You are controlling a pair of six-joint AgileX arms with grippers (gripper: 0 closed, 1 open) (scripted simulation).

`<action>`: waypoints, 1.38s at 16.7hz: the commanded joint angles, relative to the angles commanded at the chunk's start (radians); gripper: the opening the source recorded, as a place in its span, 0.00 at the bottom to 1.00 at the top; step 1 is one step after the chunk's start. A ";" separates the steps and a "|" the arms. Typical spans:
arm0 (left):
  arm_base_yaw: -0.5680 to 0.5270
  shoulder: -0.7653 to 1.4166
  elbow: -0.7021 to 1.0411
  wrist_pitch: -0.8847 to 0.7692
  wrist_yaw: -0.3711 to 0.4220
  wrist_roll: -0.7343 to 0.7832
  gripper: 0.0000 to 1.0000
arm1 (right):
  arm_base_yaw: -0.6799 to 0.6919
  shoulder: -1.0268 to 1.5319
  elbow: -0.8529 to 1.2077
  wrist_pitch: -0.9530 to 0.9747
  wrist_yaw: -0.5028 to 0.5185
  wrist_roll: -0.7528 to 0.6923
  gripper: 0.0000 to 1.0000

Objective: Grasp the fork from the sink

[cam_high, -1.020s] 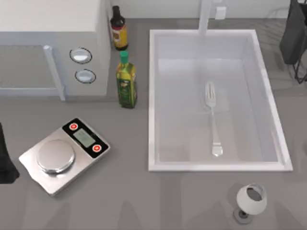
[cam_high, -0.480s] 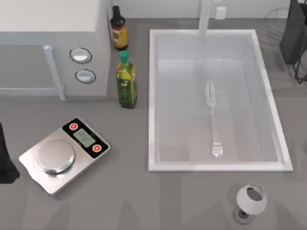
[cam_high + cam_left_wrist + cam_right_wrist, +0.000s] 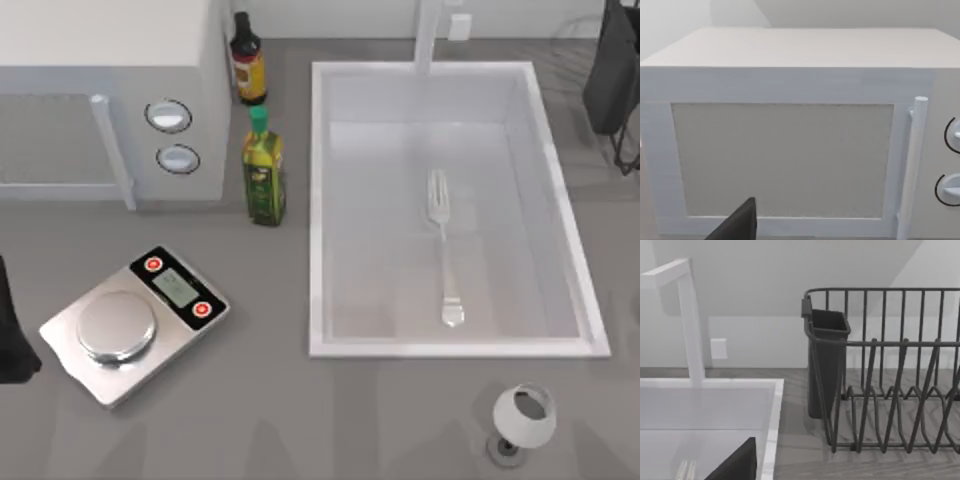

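The fork [image 3: 444, 247] is lying flat on the pale bottom of the sink [image 3: 318, 210], right of the basin's middle, tines pointing toward the faucet [image 3: 428, 35] and the rounded handle end toward the near rim. Nothing is touching it — the grasp is not yet begun.

The left arm [image 3: 12, 330] is sitting parked at the table's left edge, beside the kitchen scale [image 3: 133, 322], its wrist camera facing the microwave [image 3: 790, 135]. The right arm [image 3: 612, 70] is sitting at the far right, by the dish rack [image 3: 890, 385]. Whether either pincer is released or clenched, I cannot tell.

Judging by position, the right arm is the better choice. It should be coming down over the thin handle, jaws spread across its width, low enough to pinch the metal off the glossy floor — and keeping clear of the raised rim.
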 joint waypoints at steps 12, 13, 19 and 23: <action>0.000 0.000 0.000 0.000 0.000 0.000 1.00 | 0.042 0.337 0.327 -0.181 0.002 0.042 1.00; 0.000 0.000 0.000 0.000 0.000 0.000 1.00 | 0.052 0.417 0.404 -0.224 0.003 0.052 1.00; 0.000 0.000 0.000 0.000 0.000 0.000 1.00 | 0.127 0.988 0.957 -0.540 0.006 0.130 1.00; 0.000 0.000 0.000 0.000 0.000 0.000 1.00 | 0.184 1.416 1.374 -0.782 0.007 0.191 1.00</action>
